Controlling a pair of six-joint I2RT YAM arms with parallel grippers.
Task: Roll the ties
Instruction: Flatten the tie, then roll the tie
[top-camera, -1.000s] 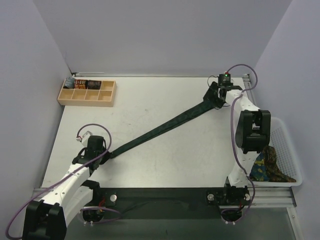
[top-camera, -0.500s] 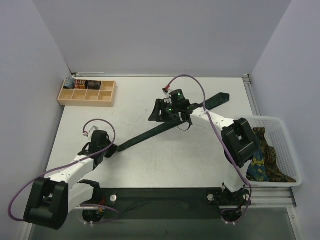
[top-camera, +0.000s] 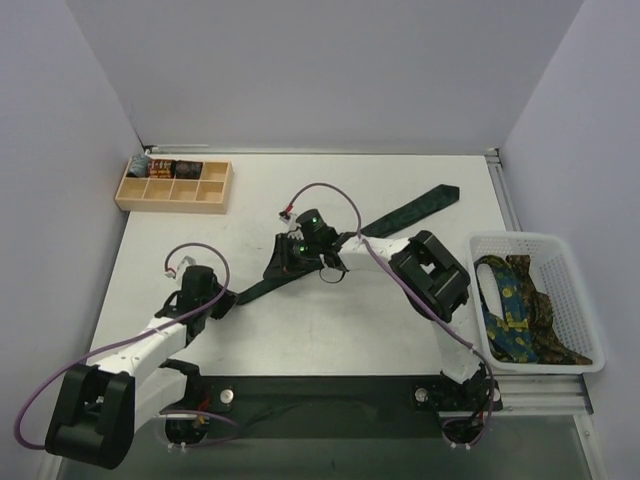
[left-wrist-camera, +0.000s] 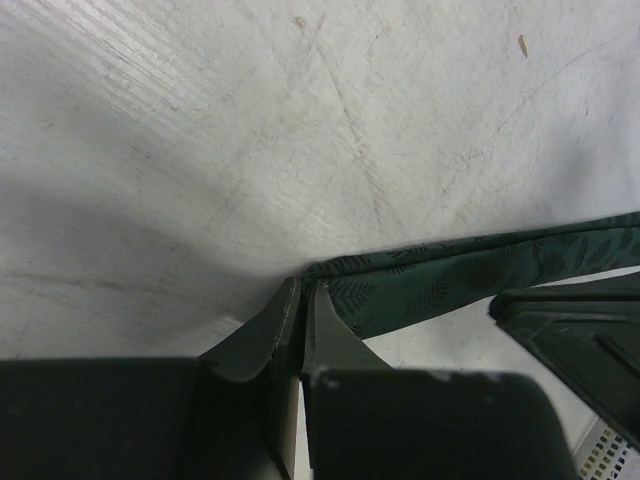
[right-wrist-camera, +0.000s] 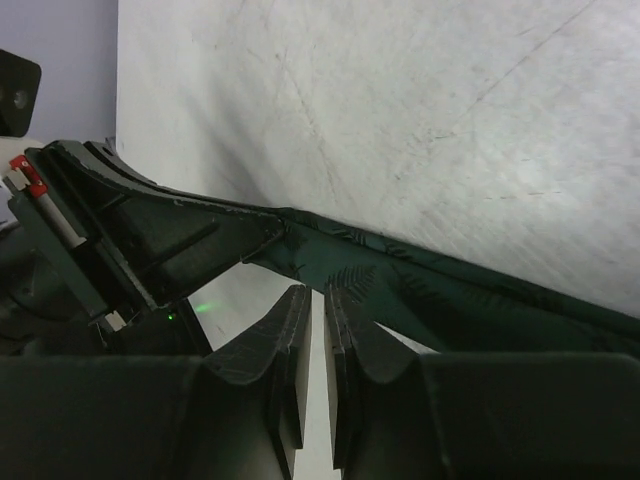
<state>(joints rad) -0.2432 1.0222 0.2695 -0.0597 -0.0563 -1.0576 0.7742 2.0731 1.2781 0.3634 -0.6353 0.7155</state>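
Right arm has swung in from the 1 o'clock corner to centre of the table (top-camera: 300, 180). Right gripper (right-wrist-camera: 318, 295) sits over the dark green tie (top-camera: 400, 212), jaws nearly together; whether they nip cloth is unclear. Left gripper (left-wrist-camera: 302, 290) is clamped on the narrow end at 8 o'clock. The tie is a flat, fern-patterned band whose pointed tip lies at 1 o'clock.

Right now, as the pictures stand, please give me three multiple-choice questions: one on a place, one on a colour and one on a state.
1. Where do the spare ties lie? A in the wooden tray; B in the white basket; C loose on the tabletop.
2. What colour is the outstretched tie? A red; B dark green; C yellow.
3. How is the left gripper? A wide open; B shut on a cable; C shut on the tie's end.
Key: B, patterned fabric fills the basket; B, the top view shows the dark green; C, the left wrist view shows the jaws pinching the tip.
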